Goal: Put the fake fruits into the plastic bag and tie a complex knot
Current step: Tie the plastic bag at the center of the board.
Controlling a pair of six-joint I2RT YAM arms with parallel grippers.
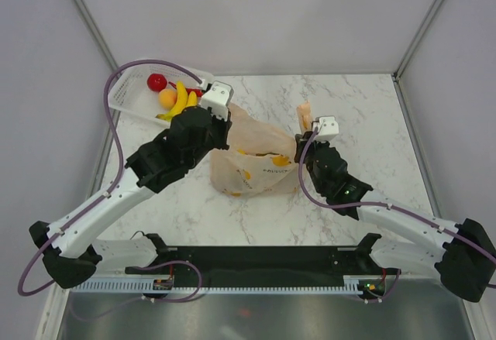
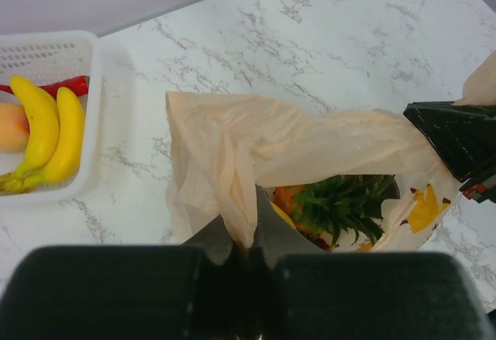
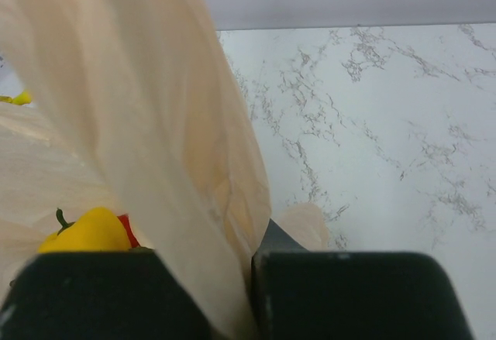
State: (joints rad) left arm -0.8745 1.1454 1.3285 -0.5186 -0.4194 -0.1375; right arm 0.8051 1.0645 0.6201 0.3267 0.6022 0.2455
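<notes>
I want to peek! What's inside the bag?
A pineapple shows in the open mouth of the bag, with something yellow beside it. Whatever lies deeper is covered by the plastic.

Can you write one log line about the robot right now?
left gripper shut on plastic bag | right gripper shut on plastic bag | pineapple in bag | bananas in basket

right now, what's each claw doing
left claw: closed, pinching an edge of the plastic bag
right claw: closed, gripping the same bag's plastic
</notes>
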